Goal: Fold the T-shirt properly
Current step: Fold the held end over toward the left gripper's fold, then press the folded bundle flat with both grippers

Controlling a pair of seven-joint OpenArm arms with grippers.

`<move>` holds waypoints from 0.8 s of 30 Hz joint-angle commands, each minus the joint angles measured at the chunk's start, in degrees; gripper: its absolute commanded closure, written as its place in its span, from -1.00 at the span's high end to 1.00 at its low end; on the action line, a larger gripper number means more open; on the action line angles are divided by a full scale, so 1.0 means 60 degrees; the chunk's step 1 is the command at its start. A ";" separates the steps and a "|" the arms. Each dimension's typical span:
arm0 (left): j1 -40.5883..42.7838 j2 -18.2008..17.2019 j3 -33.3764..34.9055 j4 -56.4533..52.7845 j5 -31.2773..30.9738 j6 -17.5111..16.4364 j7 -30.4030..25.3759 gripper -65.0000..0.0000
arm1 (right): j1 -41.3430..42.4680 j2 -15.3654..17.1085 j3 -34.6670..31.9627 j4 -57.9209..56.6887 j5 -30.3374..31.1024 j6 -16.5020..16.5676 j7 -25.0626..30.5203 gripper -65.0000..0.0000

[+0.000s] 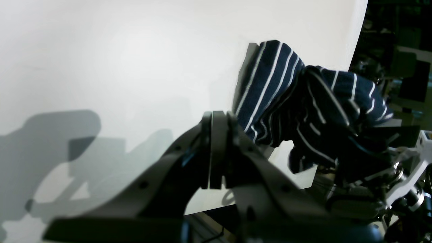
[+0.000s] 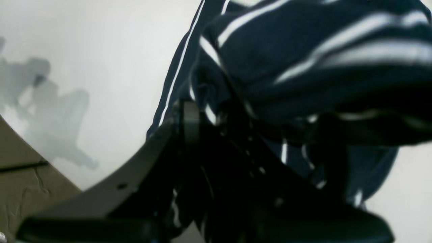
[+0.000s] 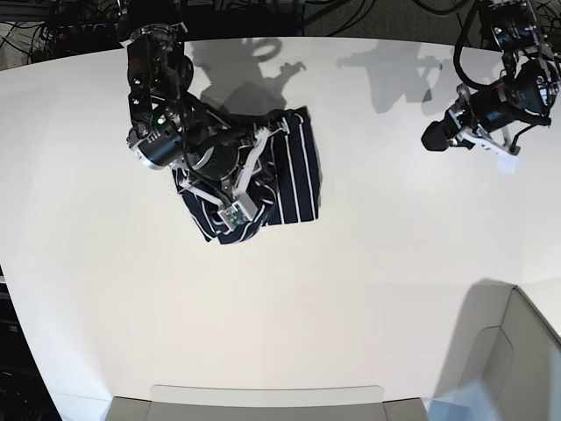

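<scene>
The navy T-shirt (image 3: 296, 175) with thin white stripes lies bunched in a rough square on the white table (image 3: 351, 289), left of centre. My right gripper (image 3: 263, 140) is down on it and appears shut on a fold of fabric. In the right wrist view one finger (image 2: 189, 121) shows against the T-shirt (image 2: 303, 44), which drapes over and hides the other finger. My left gripper (image 3: 431, 140) hangs far to the right, shut and empty. In the left wrist view its fingers (image 1: 216, 148) are pressed together, with the T-shirt (image 1: 270, 84) beyond them.
Cables and dark equipment (image 3: 263, 13) run along the table's far edge. A grey surface (image 3: 517, 351) borders the table at the lower right corner. The right arm's body (image 3: 158, 96) stands over the table's back left.
</scene>
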 commanded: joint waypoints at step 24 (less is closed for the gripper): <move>-0.0052 -0.0112 -0.0069 0.0139 -0.0245 0.0100 0.0155 -1.00 | 0.1910 -0.0096 -0.3733 -0.0766 0.0152 -0.0053 -0.0064 0.06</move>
